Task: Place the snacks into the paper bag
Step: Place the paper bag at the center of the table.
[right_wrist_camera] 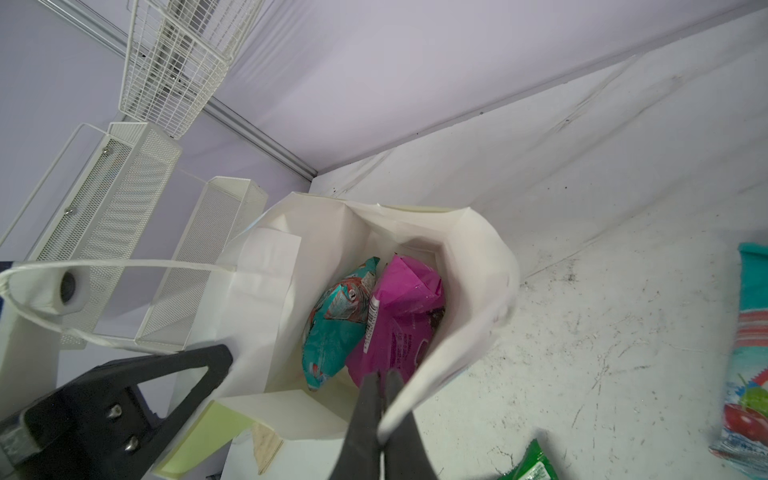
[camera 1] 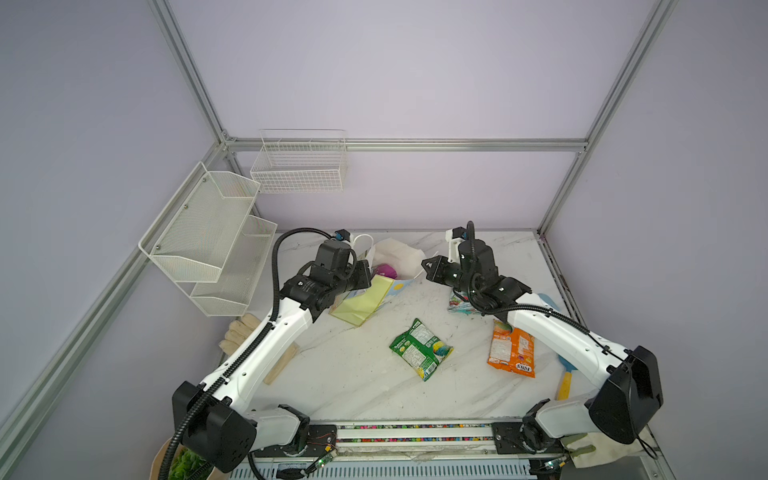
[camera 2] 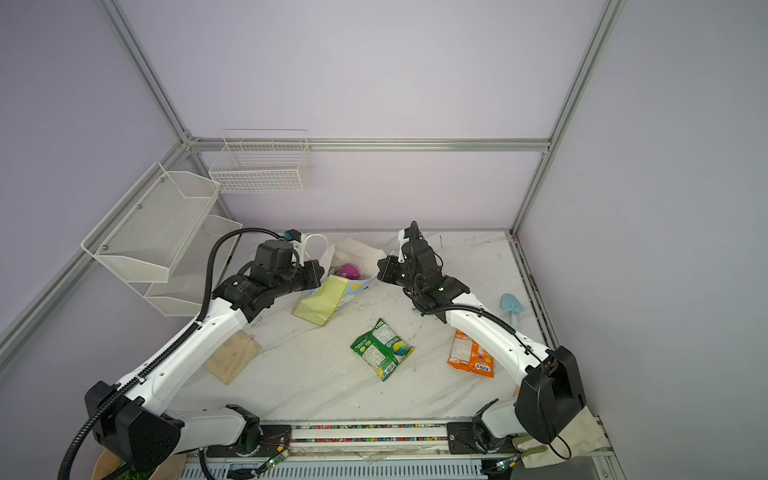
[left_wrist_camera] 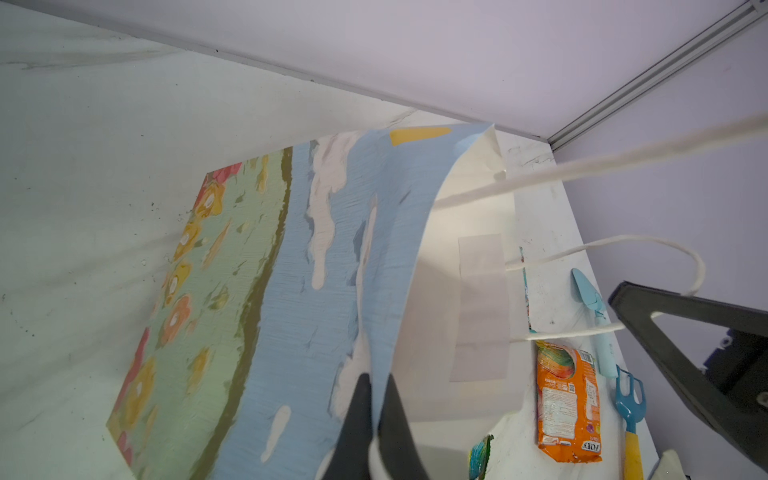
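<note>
The paper bag (camera 1: 361, 305) leans at the back of the table, its mouth (right_wrist_camera: 419, 224) held wide. My left gripper (left_wrist_camera: 376, 380) is shut on the blue printed rim (left_wrist_camera: 386, 257). My right gripper (right_wrist_camera: 380, 376) is shut on the opposite white rim (right_wrist_camera: 465, 332). Inside the bag lie a purple snack (right_wrist_camera: 401, 328) and a teal snack (right_wrist_camera: 334, 332). On the table are a green snack (camera 1: 420, 349), an orange snack (camera 1: 512, 353) and a teal snack (right_wrist_camera: 752, 365) partly under my right arm.
A light blue toy shovel (camera 2: 512, 307) and a blue rake (left_wrist_camera: 629, 399) lie by the right edge. White wire baskets (camera 1: 299, 166) and mesh shelves (camera 1: 208, 237) hang at the back left. A wooden board (camera 2: 232, 357) lies under my left arm.
</note>
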